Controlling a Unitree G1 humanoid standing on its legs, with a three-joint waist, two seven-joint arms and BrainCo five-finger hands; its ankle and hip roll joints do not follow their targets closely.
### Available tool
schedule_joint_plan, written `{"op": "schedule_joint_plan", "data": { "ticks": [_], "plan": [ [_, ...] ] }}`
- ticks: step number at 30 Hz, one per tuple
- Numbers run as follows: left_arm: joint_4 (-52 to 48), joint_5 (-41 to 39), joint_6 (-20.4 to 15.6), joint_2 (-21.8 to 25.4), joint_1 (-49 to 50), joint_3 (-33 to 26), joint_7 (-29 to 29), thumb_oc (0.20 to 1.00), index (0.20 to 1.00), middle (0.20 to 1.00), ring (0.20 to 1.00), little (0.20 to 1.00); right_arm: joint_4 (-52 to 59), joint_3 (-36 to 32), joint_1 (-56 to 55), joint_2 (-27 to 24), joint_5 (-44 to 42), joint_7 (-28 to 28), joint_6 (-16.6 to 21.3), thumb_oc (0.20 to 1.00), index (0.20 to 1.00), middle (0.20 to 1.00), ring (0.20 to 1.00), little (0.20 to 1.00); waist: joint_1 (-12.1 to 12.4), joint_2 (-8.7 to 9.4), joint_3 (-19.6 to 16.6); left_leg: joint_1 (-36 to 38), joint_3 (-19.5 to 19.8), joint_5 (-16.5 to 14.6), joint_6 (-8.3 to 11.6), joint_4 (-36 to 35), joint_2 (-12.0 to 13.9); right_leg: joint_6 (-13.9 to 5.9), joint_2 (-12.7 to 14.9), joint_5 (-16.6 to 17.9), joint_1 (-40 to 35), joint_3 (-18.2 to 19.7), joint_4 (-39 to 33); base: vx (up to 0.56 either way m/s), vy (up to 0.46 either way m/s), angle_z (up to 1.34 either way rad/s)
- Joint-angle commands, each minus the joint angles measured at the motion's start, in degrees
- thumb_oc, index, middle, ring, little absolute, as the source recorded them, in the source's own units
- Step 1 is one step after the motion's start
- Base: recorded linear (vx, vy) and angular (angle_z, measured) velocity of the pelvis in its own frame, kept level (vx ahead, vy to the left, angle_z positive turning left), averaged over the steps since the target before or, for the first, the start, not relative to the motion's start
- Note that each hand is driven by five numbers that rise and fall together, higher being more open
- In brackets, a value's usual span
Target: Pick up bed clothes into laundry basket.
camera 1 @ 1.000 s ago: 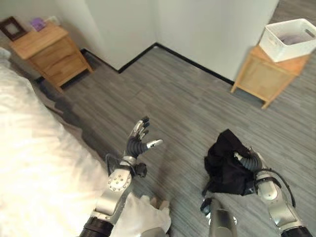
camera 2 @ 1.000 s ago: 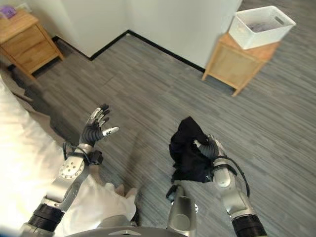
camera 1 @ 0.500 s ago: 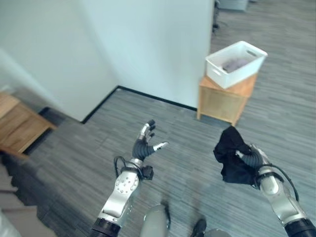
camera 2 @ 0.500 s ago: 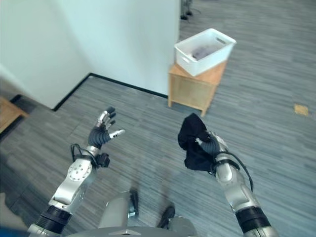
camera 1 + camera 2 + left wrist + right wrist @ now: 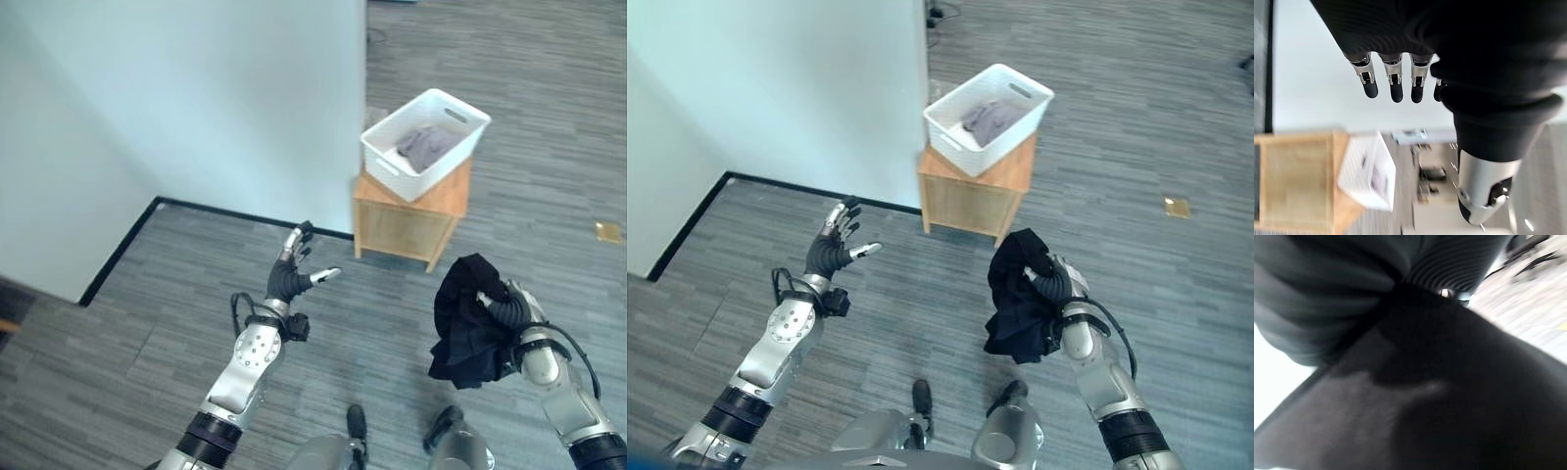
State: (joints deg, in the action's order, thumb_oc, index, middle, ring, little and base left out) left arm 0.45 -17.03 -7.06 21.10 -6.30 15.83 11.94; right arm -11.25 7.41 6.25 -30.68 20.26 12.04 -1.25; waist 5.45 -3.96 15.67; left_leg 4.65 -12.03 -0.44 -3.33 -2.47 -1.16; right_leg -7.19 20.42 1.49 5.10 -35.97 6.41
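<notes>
A bunched black garment (image 5: pixel 470 323) hangs in the air at the lower right, with my right hand (image 5: pixel 517 311) shut on it; the dark cloth (image 5: pixel 1449 401) covers the right wrist view. A white laundry basket (image 5: pixel 382 147) stands on a small wooden table (image 5: pixel 407 220) ahead by the wall, and a grey garment (image 5: pixel 423 147) lies inside it. The basket (image 5: pixel 1369 176) also shows past my left hand's fingers (image 5: pixel 1396 83). My left hand (image 5: pixel 290 279) is raised mid-air at centre, open and holding nothing.
A pale wall (image 5: pixel 196 98) with a dark baseboard (image 5: pixel 245 217) stands on the left, ending at a corner beside the basket. Grey plank floor (image 5: pixel 549 127) stretches beyond and to the right. A small tan scrap (image 5: pixel 607 232) lies on the floor at the far right.
The view has swung right, away from the bed and its nightstand; the basket and table now lie closer and more central. My right hand still holds the black garment, my left stays open.
</notes>
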Motion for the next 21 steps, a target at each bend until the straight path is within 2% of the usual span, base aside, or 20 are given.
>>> {"op": "schedule_joint_plan", "data": {
  "ticks": [1, 2, 3, 4, 5, 6, 8, 10, 11, 12, 13, 14, 15, 17, 19, 21],
  "plan": [
    [-3.11, 0.60, -3.39, -1.12, -0.13, 0.68, -1.46, 1.000, 1.000, 1.000, 1.000, 1.000, 3.71, -1.58, 6.36, -3.82, 0.81, 2.14, 1.76, 0.200, 0.200, 0.200, 0.200, 0.200, 3.94, 0.54, -3.41, 3.11, -4.46, -3.34, 8.33, -1.88, 8.54, -4.08, -3.72, -0.89, -7.80, 1.43, -3.74, 0.14, -0.223, 0.15],
    [-2.93, -0.07, -3.41, -1.44, 0.13, 0.42, -1.86, 1.000, 1.000, 1.000, 1.000, 1.000, 3.72, -1.06, 7.90, -4.44, 0.12, 1.86, 1.81, 0.200, 0.200, 0.200, 0.200, 0.200, 4.60, 0.55, -3.51, 2.38, -4.58, -3.83, 8.82, 1.84, 9.26, -3.51, -4.45, -1.07, -9.57, 1.02, -6.20, 0.08, -0.158, -0.04],
    [-2.93, -0.11, -3.41, -1.47, 0.09, 0.33, -1.90, 1.000, 1.000, 1.000, 1.000, 1.000, 3.62, -0.96, 8.09, -4.50, 0.04, 1.87, 1.82, 0.200, 0.200, 0.200, 0.200, 0.200, 4.51, 0.44, -3.40, 2.06, -4.49, -4.24, 8.96, 2.63, 9.53, -3.38, -4.73, -0.92, -9.80, 0.93, -6.64, 0.04, -0.269, -0.25],
    [-3.13, -1.39, -3.51, -1.84, 0.54, 0.33, -2.14, 1.000, 1.000, 1.000, 1.000, 1.000, 4.43, 0.47, 10.81, -5.49, -1.26, 1.71, 2.34, 0.200, 0.200, 0.200, 0.200, 0.200, 6.10, 0.19, -2.24, -3.23, -3.16, -3.04, 10.40, 14.38, 11.08, -1.43, -5.82, -1.61, -13.02, 0.86, -10.10, 0.02, -0.206, -0.31],
    [-3.18, -1.43, -3.48, -1.86, 0.49, 0.25, -2.15, 1.000, 1.000, 1.000, 1.000, 1.000, 4.36, 0.53, 10.97, -5.55, -1.34, 1.71, 2.34, 0.200, 0.200, 0.200, 0.200, 0.200, 5.93, 0.00, -2.21, -3.97, -2.82, -3.46, 10.65, 15.62, 11.56, -1.17, -6.24, -1.62, -13.10, 0.70, -10.40, 0.02, -0.277, -0.24],
    [-3.32, -2.29, -3.68, -2.09, 0.60, -0.02, -2.08, 1.000, 1.000, 1.000, 1.000, 1.000, 5.03, 1.09, 12.11, -6.58, -1.66, 1.61, 2.50, 0.200, 0.200, 0.200, 0.200, 0.200, 6.76, -0.39, -1.40, -7.08, -1.21, -1.51, 11.69, 22.39, 12.75, -0.08, -6.61, -2.54, -14.42, 0.13, -10.93, 0.03, -0.171, -0.16],
    [-3.78, -3.07, -3.70, -2.23, 1.05, -0.06, -2.55, 1.000, 1.000, 1.000, 1.000, 1.000, 5.48, 2.14, 14.63, -7.69, -1.41, 1.28, 2.37, 0.200, 0.200, 0.200, 0.200, 0.200, 8.00, -0.21, -0.33, -11.32, -0.89, 1.56, 13.21, 29.13, 14.12, 0.84, -6.93, -4.52, -16.69, -0.57, -11.41, 0.12, -0.205, -0.26],
    [-4.43, -3.89, -3.73, -2.18, 2.38, -0.72, -2.89, 1.000, 1.000, 1.000, 1.000, 1.000, 5.84, 2.82, 16.05, -7.85, -1.00, 0.90, 1.80, 0.200, 0.200, 0.200, 0.200, 0.200, 8.26, 0.27, -0.43, -15.10, -3.00, -0.63, 12.40, 25.04, 12.23, 0.39, -7.04, -5.84, -17.21, -0.54, -11.41, 0.26, -0.072, -0.13],
    [-4.48, -3.76, -3.65, -2.18, 2.69, -0.87, -2.97, 1.000, 1.000, 1.000, 1.000, 1.000, 5.93, 3.00, 16.20, -7.69, -0.78, 0.77, 1.77, 0.200, 0.200, 0.200, 0.200, 0.200, 8.25, -0.11, -0.87, -15.03, -3.85, -1.00, 12.01, 21.36, 11.41, -0.02, -7.38, -6.17, -17.40, -0.45, -11.41, 0.18, 0.037, 0.08],
    [-4.53, -3.75, -3.62, -2.20, 2.81, -0.91, -2.98, 1.000, 1.000, 1.000, 1.000, 1.000, 5.93, 3.08, 16.18, -7.68, -0.76, 0.77, 1.75, 0.200, 0.200, 0.200, 0.200, 0.200, 8.27, 0.08, -0.90, -14.60, -4.11, -0.69, 11.87, 20.56, 11.06, -0.12, -7.09, -6.09, -17.38, -0.38, -11.41, 0.36, 0.174, 0.01],
    [-4.49, -2.96, -3.39, -2.05, 3.36, -0.92, -3.19, 1.000, 1.000, 1.000, 1.000, 1.000, 5.21, 3.70, 17.47, -7.72, -0.02, 0.52, 1.82, 0.200, 0.200, 0.200, 0.200, 0.200, 8.81, -1.50, -2.60, -14.02, -4.99, 2.47, 11.73, 8.63, 9.85, -1.41, -8.17, -7.12, -18.65, 0.03, -11.41, 0.40, 0.175, -0.05],
    [-4.27, -2.58, -3.40, -2.23, 3.60, -0.71, -3.17, 1.000, 1.000, 1.000, 1.000, 1.000, 4.44, 4.51, 19.06, -8.08, 0.99, 0.81, 1.67, 0.200, 0.200, 0.200, 0.200, 0.200, 9.22, -1.81, -3.05, -13.71, -5.44, 4.89, 11.86, 3.64, 9.31, -1.78, -8.26, -7.85, -19.71, -0.27, -11.41, 0.62, 0.249, -0.15],
    [-4.85, -3.05, -3.51, -1.71, 3.79, -0.15, -3.88, 1.000, 1.000, 1.000, 1.000, 1.000, 3.95, 5.59, 21.67, -7.69, 2.72, 0.37, 0.85, 0.200, 0.200, 0.200, 0.200, 0.200, 9.11, -2.42, -4.67, -11.02, -6.36, 6.32, 10.95, -1.54, 8.98, -2.72, -8.85, -7.84, -21.05, -0.44, -11.41, 0.47, 0.133, -0.23],
    [-4.92, -3.29, -3.52, -1.29, 3.63, 0.23, -3.42, 1.000, 1.000, 1.000, 1.000, 1.000, 3.17, 6.81, 24.32, -7.52, 4.83, 1.39, 0.42, 0.200, 0.200, 0.200, 0.200, 0.200, 9.74, -1.82, -5.74, -9.70, -6.03, 6.58, 10.12, -1.48, 7.51, -2.96, -8.66, -8.10, -22.05, -0.57, -10.32, 0.40, 0.108, -0.16],
    [-4.80, -3.38, -3.22, -0.92, 2.58, 1.98, -3.78, 1.000, 1.000, 1.000, 1.000, 1.000, 2.69, 8.13, 27.99, -7.61, 7.93, 1.61, -0.70, 0.200, 0.200, 0.200, 0.200, 0.200, 9.71, -1.13, -6.29, -7.27, -6.50, 4.48, 8.08, -1.91, 5.93, -3.49, -6.80, -8.63, -21.00, -0.49, -1.85, 0.29, 0.153, -0.27],
    [-4.66, -2.94, -3.40, -0.58, 1.45, 3.29, -2.54, 1.000, 1.000, 1.000, 1.000, 1.000, 3.06, 10.04, 32.69, -8.50, 11.08, 2.72, -1.74, 0.200, 0.200, 0.200, 0.200, 0.200, 8.02, -1.50, -5.21, -4.52, -6.17, 2.19, 6.00, -2.31, 4.73, -5.65, -2.06, -7.34, -15.55, 1.85, 12.39, 0.19, 0.223, -0.15]
  ]
}}
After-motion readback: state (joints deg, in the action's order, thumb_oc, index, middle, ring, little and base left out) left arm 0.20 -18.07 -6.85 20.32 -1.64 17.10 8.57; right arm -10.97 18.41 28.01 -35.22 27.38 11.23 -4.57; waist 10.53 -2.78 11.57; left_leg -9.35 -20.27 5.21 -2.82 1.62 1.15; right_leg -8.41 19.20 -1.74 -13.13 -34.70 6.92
